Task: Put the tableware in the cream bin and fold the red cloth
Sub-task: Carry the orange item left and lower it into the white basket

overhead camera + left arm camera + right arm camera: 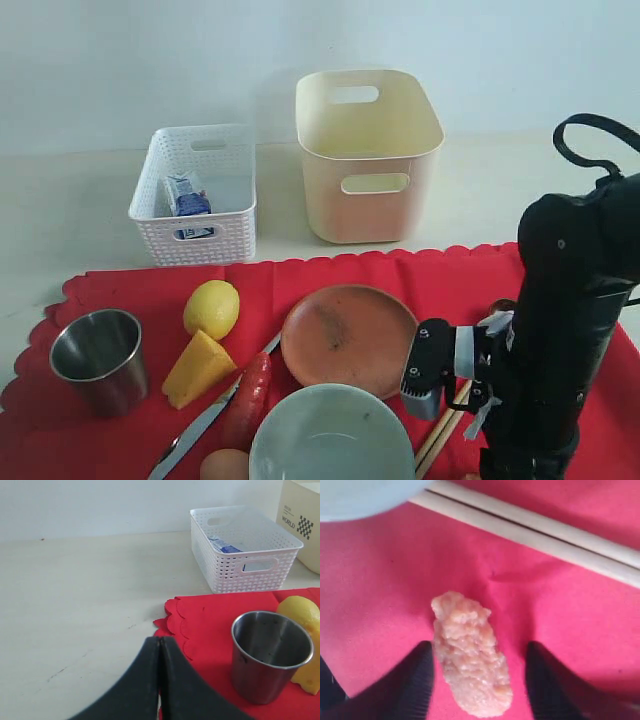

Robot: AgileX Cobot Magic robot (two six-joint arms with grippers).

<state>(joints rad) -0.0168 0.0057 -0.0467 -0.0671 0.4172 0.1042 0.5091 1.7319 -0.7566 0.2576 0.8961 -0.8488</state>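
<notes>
Two black fingers (415,680) of the right gripper (480,652) stand spread on either side of a pale, lumpy piece of food (470,630), which lies on the bright red scalloped cloth (380,580) near a pair of wooden chopsticks (530,525). The left gripper (160,642), jaws pressed together, hovers at the cloth's edge near the steel cup (270,655). A round brown plate (348,338), pale green bowl (330,435) and knife (205,420) lie on the cloth. The tall cream plastic bin (368,150) stands behind, beside a white lattice basket (195,195).
</notes>
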